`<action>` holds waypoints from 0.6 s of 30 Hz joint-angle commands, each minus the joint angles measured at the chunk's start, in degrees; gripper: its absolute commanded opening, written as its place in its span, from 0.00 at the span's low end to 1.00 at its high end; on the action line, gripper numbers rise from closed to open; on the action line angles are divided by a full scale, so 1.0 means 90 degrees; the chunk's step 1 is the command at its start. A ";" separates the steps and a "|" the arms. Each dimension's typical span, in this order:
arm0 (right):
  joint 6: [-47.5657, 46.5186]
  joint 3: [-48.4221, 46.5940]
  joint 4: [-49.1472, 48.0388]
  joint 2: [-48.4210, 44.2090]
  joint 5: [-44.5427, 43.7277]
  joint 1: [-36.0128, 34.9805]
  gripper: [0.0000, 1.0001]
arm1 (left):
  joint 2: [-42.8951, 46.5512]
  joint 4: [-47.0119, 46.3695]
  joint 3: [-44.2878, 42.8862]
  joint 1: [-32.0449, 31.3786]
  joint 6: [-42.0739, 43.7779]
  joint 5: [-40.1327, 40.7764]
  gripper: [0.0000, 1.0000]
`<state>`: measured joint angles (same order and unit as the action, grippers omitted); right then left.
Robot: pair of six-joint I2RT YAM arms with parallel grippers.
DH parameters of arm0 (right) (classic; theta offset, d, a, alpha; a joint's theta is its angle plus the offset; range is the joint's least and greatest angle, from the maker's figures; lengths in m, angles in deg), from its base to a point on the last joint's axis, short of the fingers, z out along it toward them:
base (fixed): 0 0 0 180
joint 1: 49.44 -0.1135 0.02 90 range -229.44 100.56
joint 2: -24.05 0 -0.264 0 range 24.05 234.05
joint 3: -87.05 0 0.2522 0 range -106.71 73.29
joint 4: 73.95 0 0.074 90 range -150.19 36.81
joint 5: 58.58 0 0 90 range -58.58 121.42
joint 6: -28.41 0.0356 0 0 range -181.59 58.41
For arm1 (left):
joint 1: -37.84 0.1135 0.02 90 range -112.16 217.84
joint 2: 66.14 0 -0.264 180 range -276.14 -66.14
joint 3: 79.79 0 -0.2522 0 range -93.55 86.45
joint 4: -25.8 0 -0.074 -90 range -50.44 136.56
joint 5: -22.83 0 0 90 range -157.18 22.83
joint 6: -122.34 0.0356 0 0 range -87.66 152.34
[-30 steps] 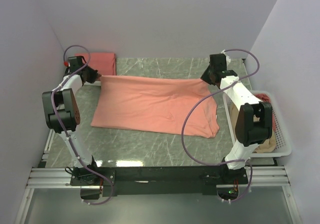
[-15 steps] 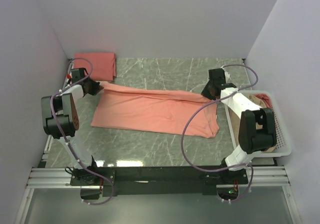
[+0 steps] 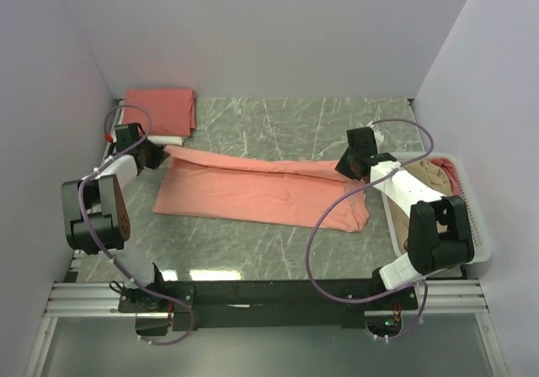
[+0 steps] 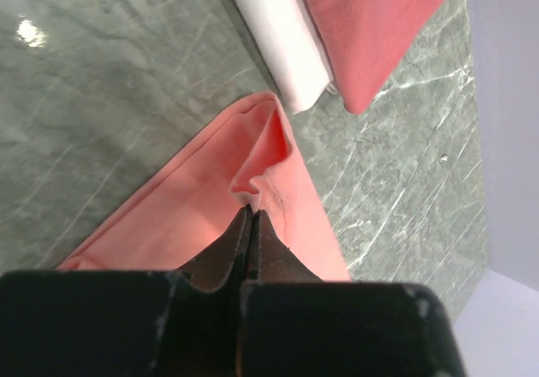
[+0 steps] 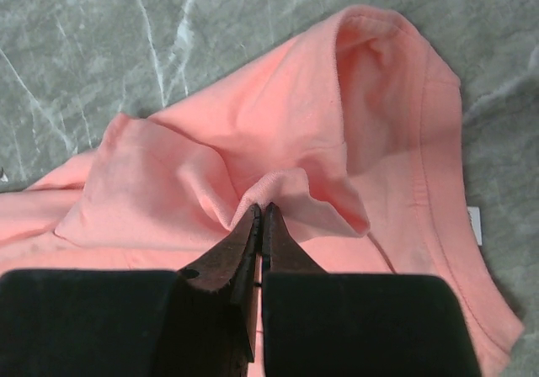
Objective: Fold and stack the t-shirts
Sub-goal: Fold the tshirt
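Marble table holds a pink shirt; left gripper pinches its far-left corner, right gripper pinches cloth beside the collar, both clamped tight

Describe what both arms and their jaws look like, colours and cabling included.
Both the left arm and right arm have white links between bulky black joint housings. A thin purple cable loops loosely along each. The jaws are matte black, flat blades tapering to a narrow tip from a blocky black body. No markings are visible.
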<state>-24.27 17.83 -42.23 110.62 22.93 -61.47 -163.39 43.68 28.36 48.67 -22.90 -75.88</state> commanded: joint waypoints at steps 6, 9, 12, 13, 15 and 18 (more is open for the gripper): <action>0.0052 0.0176 -0.0120 -0.0575 -0.0307 -0.0030 0.00 | 0.0630 -0.0038 0.0311 0.0203 -0.0044 0.0196 0.01; 0.0121 0.0342 -0.0169 -0.0731 -0.0268 -0.0030 0.00 | 0.0766 -0.0077 0.0467 0.0213 -0.0082 0.0206 0.01; 0.0150 0.0488 -0.0188 -0.0829 -0.0238 -0.0030 0.00 | 0.0825 -0.0135 0.0662 0.0213 -0.0131 0.0177 0.01; 0.0150 0.0547 -0.0188 -0.0858 -0.0238 -0.0030 0.00 | 0.0854 -0.0174 0.0721 0.0213 -0.0151 0.0167 0.01; 0.0170 0.0673 -0.0188 -0.0917 -0.0228 -0.0030 0.00 | 0.0884 -0.0213 0.0867 0.0213 -0.0180 0.0177 0.01; 0.0199 0.0830 -0.0198 -0.1014 -0.0121 -0.0030 0.00 | 0.0972 -0.0272 0.1082 0.0222 -0.0209 0.0206 0.01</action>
<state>-23.26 24.15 -43.02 103.65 22.54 -61.56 -157.36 43.33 36.45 50.31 -24.15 -74.84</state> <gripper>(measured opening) 0.012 0.013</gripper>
